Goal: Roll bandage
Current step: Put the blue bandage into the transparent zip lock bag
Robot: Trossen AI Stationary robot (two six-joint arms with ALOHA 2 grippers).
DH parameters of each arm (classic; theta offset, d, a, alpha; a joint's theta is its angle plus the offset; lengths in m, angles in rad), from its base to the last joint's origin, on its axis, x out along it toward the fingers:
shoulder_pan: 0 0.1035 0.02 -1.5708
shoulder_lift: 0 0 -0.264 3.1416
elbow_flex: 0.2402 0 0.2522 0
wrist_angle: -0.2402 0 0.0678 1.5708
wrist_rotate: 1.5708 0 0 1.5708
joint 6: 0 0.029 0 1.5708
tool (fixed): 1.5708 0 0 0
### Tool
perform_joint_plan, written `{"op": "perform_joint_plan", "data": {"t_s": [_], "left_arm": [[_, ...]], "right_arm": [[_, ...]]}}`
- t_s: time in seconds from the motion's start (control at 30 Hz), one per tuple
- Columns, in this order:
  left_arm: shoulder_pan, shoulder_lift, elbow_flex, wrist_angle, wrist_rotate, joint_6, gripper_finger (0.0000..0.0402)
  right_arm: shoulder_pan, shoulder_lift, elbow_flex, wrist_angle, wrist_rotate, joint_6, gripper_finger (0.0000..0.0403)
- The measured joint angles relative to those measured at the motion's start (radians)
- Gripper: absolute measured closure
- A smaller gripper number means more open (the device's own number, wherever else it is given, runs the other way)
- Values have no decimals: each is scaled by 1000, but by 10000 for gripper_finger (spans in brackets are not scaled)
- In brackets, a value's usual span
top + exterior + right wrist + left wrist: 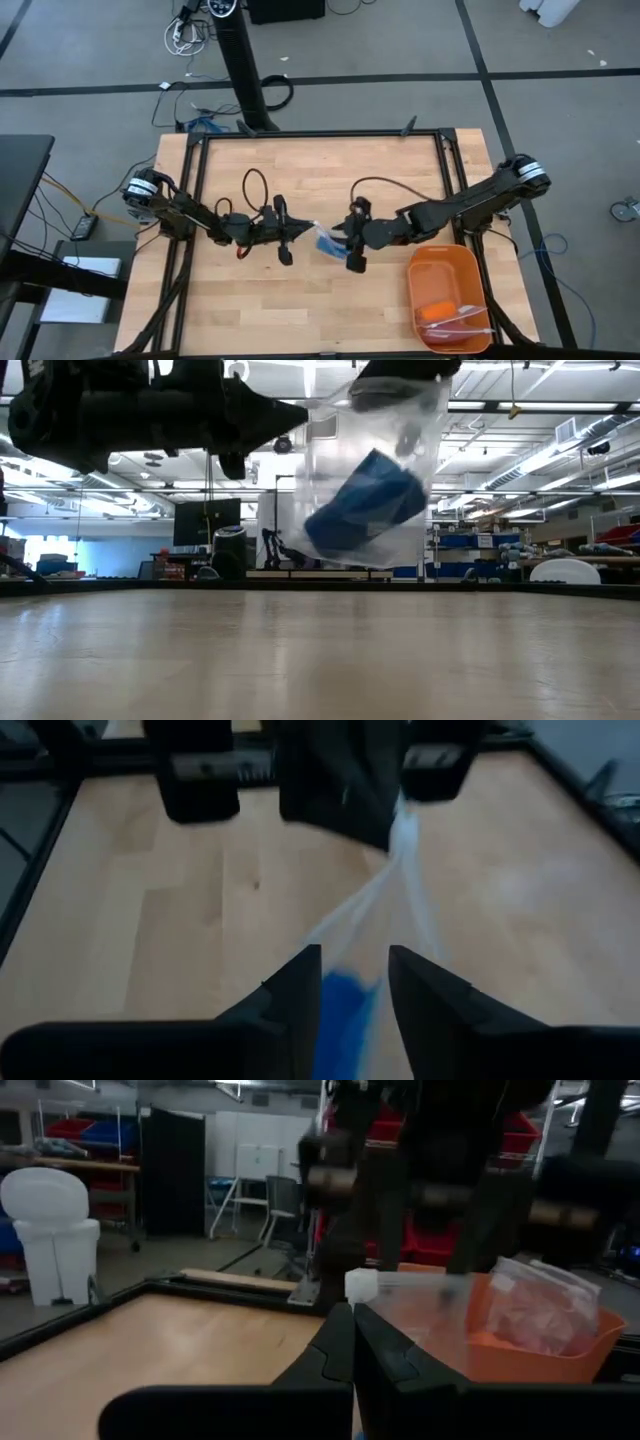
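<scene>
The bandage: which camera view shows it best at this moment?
The low view shows it best: the blue bandage hangs inside the clear bag, above the table. The high view shows only a small blue patch between both hands. The right wrist view shows a blurred blue part; the left wrist view shows none.

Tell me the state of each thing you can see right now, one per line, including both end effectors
Bandage: rolled up, inside the clear bag, off the table.
Clear plastic bag: held in the air between both arms, hanging loosely.
Left end effector: shut on the bag's edge.
Right end effector: opening around the bag.
Orange tray: on the table's right side, holding an orange item and clear plastic.
</scene>
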Motion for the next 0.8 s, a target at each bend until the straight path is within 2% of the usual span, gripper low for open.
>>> {"op": "perform_joint_plan", "data": {"t_s": [0.17,0.4,0.6,0.8], "left_arm": [[8,0,6,-45,12,-12,401],[7,0,38,-141,8,-21,401],[5,0,44,-164,6,-16,401],[5,0,47,-176,6,-12,401]], "right_arm": [[1,-51,0,-2,24,-8,279],[-20,-26,0,62,18,-39,278],[-66,-13,0,63,-56,-33,277],[-85,-12,0,63,-87,-34,275]]}}
